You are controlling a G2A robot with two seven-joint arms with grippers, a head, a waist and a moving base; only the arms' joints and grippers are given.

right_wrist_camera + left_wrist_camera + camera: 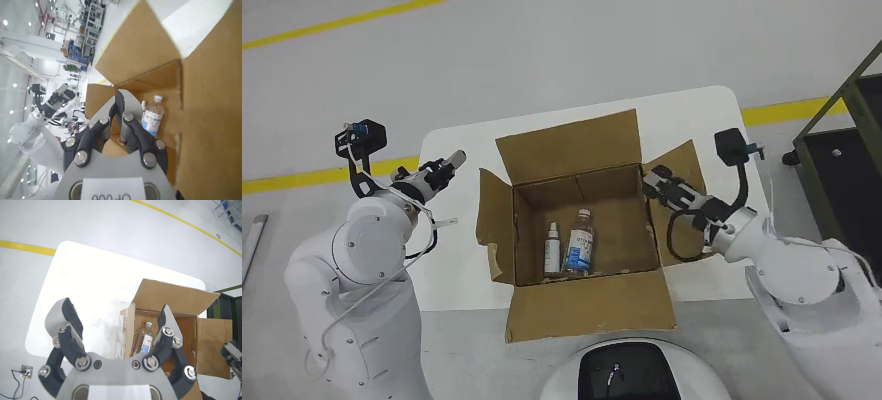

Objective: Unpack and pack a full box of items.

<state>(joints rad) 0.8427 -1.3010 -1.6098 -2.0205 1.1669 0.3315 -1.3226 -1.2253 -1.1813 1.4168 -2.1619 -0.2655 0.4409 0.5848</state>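
Surface: a white table (697,115) with rounded corners stands on a pale grey floor (542,60). Yellow lines (312,178) cross the floor beyond and beside the table. A socket (25,371) with a cable plugged in sits in the floor near one table corner. A green rack (842,170) stands off the table's right end.

Task item: a cardboard box (572,148) sits about mid-table, with all four flaps folded outward. On its bottom lie a water bottle (580,245) with a blue-and-white label and a smaller white spray bottle (552,250). The two lie just beside each other, the spray bottle to the left, and both caps point toward the far wall. They occupy the left half of the box; the right half of the bottom is bare cardboard.

Left gripper (454,160): it hangs over the table's left part, beside the box's left flap and apart from it. Its fingers are spread wide and hold nothing.

Right gripper (650,180): it is at the box's right wall, over the right flap. Its fingers are pressed together with nothing between them. Contact with the cardboard cannot be determined.

Room: the right wrist view shows a bright hall beyond the box, with shelving (88,17) and a potted plant (70,67) in the distance.
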